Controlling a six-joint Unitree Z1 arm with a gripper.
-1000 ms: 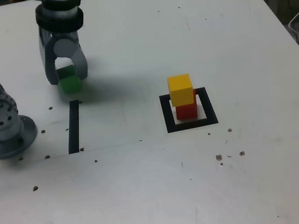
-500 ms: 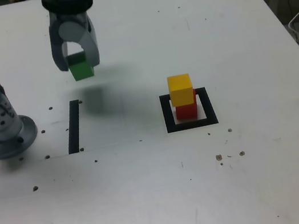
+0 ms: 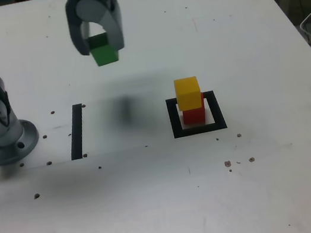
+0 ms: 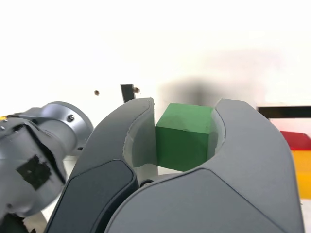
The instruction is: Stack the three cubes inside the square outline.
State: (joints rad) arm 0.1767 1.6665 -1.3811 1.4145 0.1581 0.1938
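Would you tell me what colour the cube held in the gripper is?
Green: the cube between the gripper jaws shows best in the wrist view.

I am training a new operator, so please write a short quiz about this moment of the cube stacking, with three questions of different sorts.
1. True or false: the gripper holds the green cube clear of the table.
2. Which cube sits on top inside the square outline? A) red B) yellow C) green
3. Fill in: in the exterior view, the straight black strip lies to the ____ of the square outline.

Key
1. True.
2. B: the yellow cube rests on the red cube.
3. Left.
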